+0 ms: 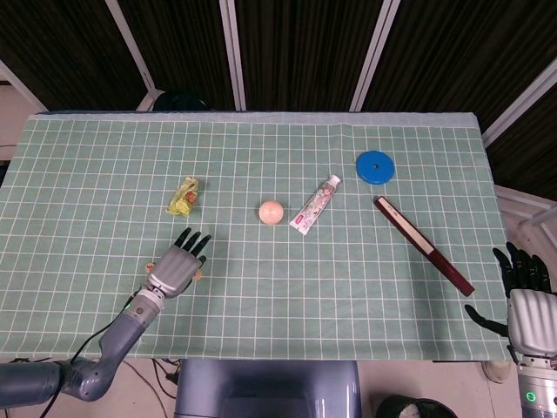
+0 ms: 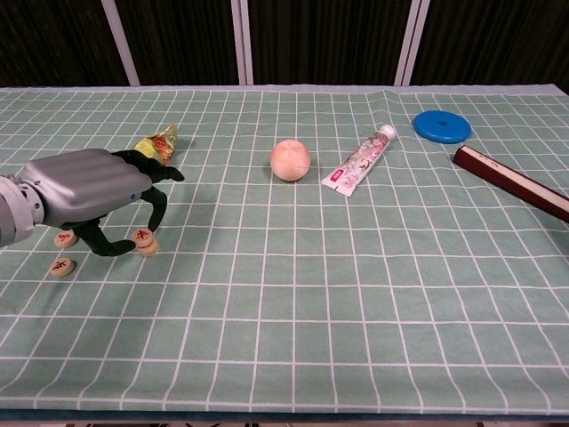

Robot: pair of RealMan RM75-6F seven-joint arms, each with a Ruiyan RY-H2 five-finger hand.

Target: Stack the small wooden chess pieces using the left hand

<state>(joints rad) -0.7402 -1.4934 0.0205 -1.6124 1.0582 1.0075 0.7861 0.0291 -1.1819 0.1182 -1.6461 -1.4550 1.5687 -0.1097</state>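
Observation:
Several small round wooden chess pieces lie at the near left of the table. Two loose pieces (image 2: 65, 237) (image 2: 61, 265) sit under and beside my left hand (image 2: 89, 191). A third piece (image 2: 143, 237) rests tilted on top of another (image 2: 149, 249). My left hand arches over them, with thumb and a fingertip (image 2: 158, 218) pinching that top piece. In the head view the left hand (image 1: 177, 266) hides most of the pieces. My right hand (image 1: 526, 300) hangs off the table's near right corner, fingers apart, holding nothing.
A yellow-green candy wrapper (image 2: 158, 140) lies just beyond the left hand. A peach ball (image 2: 290, 159), a toothpaste tube (image 2: 359, 164), a blue disc (image 2: 442, 125) and a dark red flat stick (image 2: 511, 182) spread across the far middle and right.

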